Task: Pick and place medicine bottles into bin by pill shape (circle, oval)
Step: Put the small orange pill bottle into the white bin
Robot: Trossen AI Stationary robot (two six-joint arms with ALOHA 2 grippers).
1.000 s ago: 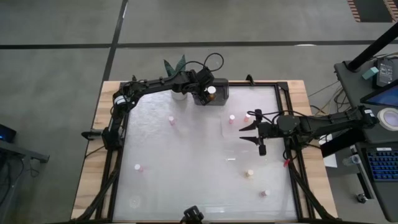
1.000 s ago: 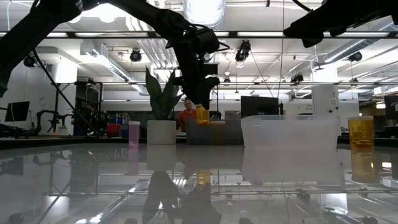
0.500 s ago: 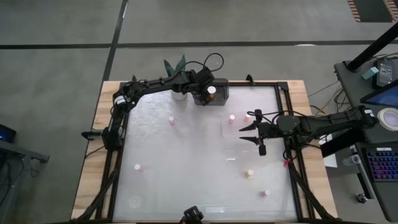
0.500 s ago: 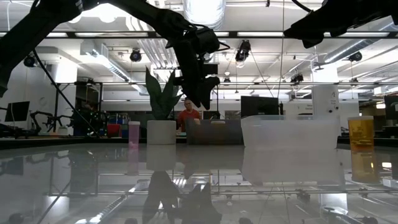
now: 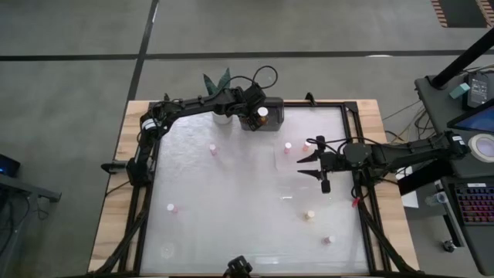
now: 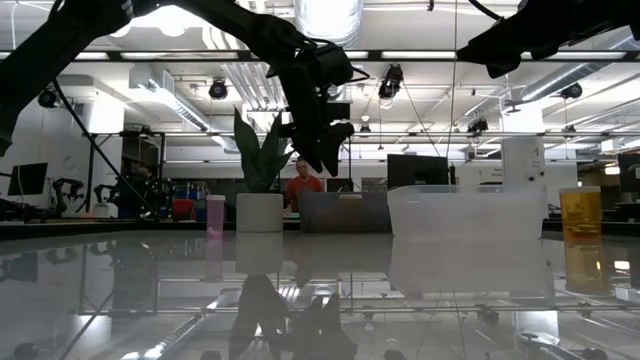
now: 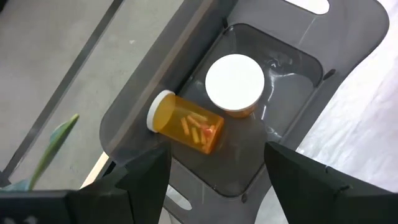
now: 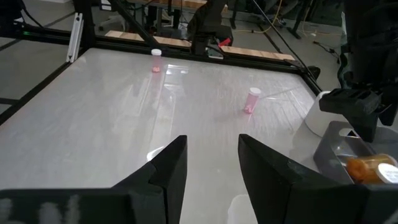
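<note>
A dark grey bin (image 5: pixel 272 117) stands at the table's far edge. In it one amber medicine bottle (image 7: pixel 235 84) stands upright, white cap up, and a second (image 7: pixel 186 122) lies on its side beside it. My left gripper (image 7: pixel 217 186) hangs open above the bin (image 7: pixel 280 124), clear of both bottles. My right gripper (image 5: pixel 301 165) hovers open over the table's right part, with nothing between its fingers (image 8: pixel 168 168). Small pinkish bottles (image 5: pixel 212 148) (image 5: pixel 287 146) (image 5: pixel 173 208) and an amber one (image 5: pixel 309 215) stand scattered on the table.
A clear bin (image 6: pixel 465 210) stands right of the table's middle, close to my right gripper. A white plant pot (image 6: pixel 259 212) stands at the far edge, left of the dark bin (image 6: pixel 345 212). Another pinkish bottle (image 5: pixel 329 240) stands near the front right corner.
My left gripper has let go of an amber bottle that hung between its fingers above the dark bin. The bottle has dropped into the bin and no longer shows in the low view. Neither arm has shifted.
</note>
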